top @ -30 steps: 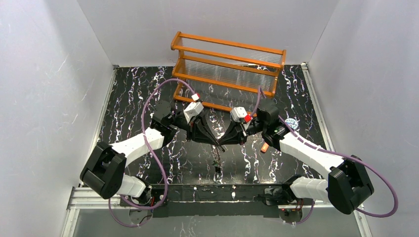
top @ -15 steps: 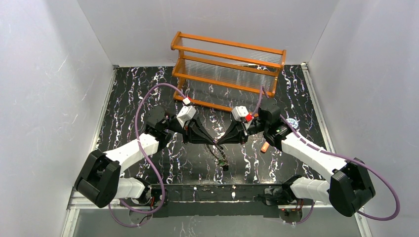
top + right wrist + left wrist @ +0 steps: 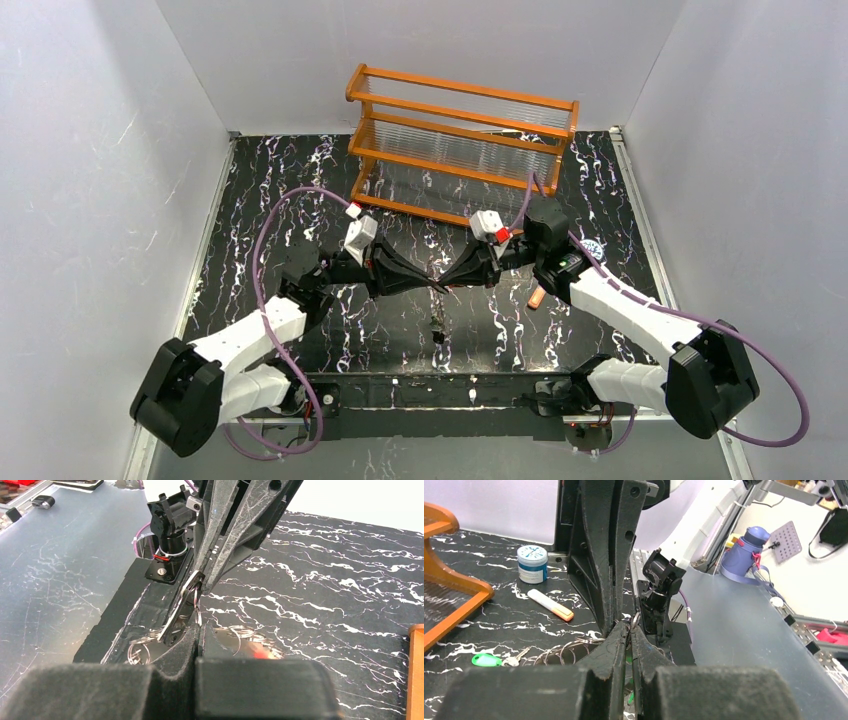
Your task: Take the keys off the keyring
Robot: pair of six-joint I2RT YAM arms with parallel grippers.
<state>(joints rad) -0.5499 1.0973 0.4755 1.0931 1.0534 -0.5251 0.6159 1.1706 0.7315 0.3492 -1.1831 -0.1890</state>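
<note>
Orange rack (image 3: 462, 135), one; green key (image 3: 486, 659), one.

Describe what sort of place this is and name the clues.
Probably a robotics lab test cell: plain white walls box in a black marbled table, two robot arms are bolted at its near edge, and the left wrist view shows aluminium framing beyond.

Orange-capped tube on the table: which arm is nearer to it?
Right. The right arm passes just beside the tube. The left arm comes from the opposite side; the left gripper meets the right gripper well left of the tube.
</note>
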